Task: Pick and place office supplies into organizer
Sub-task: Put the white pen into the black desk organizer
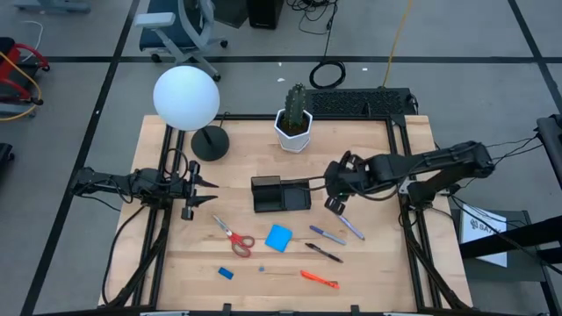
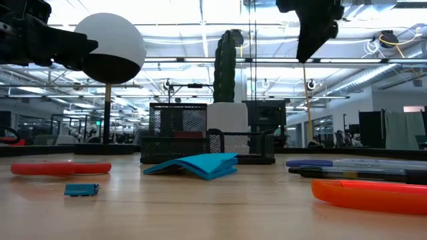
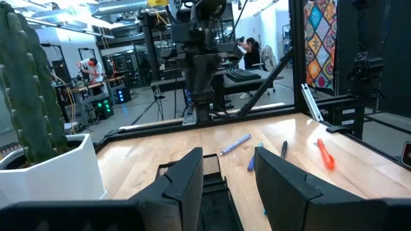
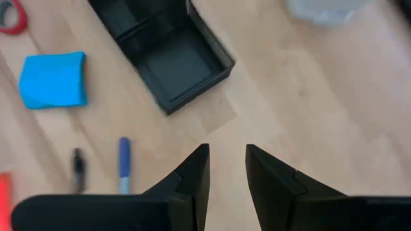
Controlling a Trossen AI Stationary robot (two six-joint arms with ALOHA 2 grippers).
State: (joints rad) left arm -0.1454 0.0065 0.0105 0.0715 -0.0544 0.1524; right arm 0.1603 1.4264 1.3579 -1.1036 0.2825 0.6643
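The black divided organizer [image 1: 281, 195] sits mid-table. My right gripper [image 1: 335, 203] hovers open just right of it; in the right wrist view its fingers [image 4: 228, 160] point down at bare wood beside the organizer [image 4: 170, 61]. My left gripper [image 1: 209, 190] waits open, level, left of the organizer [image 3: 212, 192]. On the table near the front lie red-handled scissors [image 1: 235, 237], a blue pad [image 1: 278, 238], a tiny blue block [image 1: 226, 273], an orange pen [image 1: 319, 279], a black pen [image 1: 325, 253] and two markers [image 1: 327, 234] [image 1: 351, 227].
A white-potted cactus [image 1: 295, 118] stands behind the organizer. A white globe lamp [image 1: 187, 98] with a round black base [image 1: 209, 143] stands far left. Bare wood lies between the organizer and the supplies. In the low view the pad [image 2: 197, 165] fronts the organizer [image 2: 200, 137].
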